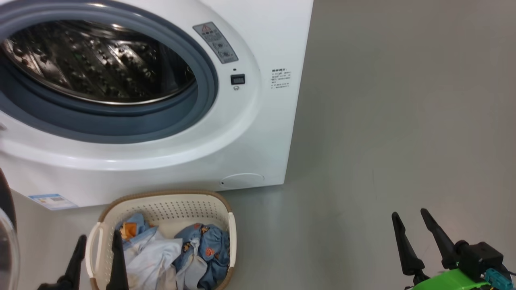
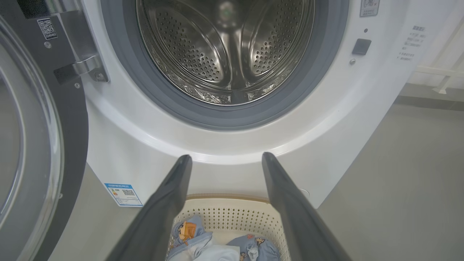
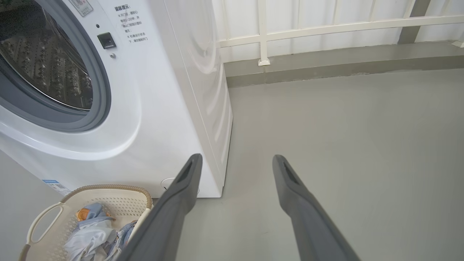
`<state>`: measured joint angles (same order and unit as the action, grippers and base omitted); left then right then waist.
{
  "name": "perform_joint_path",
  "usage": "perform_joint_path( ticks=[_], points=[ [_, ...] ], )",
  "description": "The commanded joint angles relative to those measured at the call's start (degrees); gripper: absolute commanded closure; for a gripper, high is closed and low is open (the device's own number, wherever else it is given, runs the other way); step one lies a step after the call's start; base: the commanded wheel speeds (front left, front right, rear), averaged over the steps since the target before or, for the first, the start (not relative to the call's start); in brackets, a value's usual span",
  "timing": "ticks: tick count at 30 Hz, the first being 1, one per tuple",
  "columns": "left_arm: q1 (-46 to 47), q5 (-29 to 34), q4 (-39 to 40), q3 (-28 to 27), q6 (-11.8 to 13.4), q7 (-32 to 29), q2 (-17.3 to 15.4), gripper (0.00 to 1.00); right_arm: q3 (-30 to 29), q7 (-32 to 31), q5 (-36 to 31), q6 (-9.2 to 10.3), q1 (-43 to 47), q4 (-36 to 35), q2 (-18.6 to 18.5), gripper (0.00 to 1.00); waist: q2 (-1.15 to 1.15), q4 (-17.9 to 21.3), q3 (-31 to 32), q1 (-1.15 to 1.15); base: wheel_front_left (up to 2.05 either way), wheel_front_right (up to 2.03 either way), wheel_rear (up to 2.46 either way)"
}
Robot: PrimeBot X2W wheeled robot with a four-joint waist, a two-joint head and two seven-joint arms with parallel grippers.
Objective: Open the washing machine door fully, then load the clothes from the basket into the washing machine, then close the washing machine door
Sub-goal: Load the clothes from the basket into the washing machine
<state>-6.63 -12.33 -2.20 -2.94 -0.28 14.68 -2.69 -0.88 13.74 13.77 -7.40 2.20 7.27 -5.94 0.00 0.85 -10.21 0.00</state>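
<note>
The white washing machine (image 1: 258,133) stands with its steel drum (image 2: 224,50) exposed. The washing machine door (image 2: 74,137) is swung open to the left, and its dark rim and glass also show at the left edge (image 1: 6,201) of the head view. On the floor right in front of the machine sits the cream basket (image 1: 169,209), holding the pale blue and blue clothes (image 1: 173,253). My left gripper (image 1: 99,235) hovers open above the basket's left end, empty, fingers pointing at the machine (image 2: 226,156). My right gripper (image 1: 409,213) is open and empty over bare floor, well to the right of the basket (image 3: 108,197).
Grey floor (image 1: 403,121) stretches to the right of the machine. A raised grey kerb (image 3: 326,65) and a white railing (image 3: 326,27) run behind it. A blue sticker (image 1: 52,200) marks the machine's lower left front.
</note>
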Motion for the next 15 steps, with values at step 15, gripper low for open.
perform_joint_path(
  ticks=[15],
  points=[
    [9.26,-0.71,-1.03,-2.76,-1.17,0.32,-0.19,0.00,1.57,1.01,0.22,-0.09,-5.82,-1.01,-0.64,0.00,0.00,0.45,-13.26,0.00,0.00,0.00,0.00]
  ],
)
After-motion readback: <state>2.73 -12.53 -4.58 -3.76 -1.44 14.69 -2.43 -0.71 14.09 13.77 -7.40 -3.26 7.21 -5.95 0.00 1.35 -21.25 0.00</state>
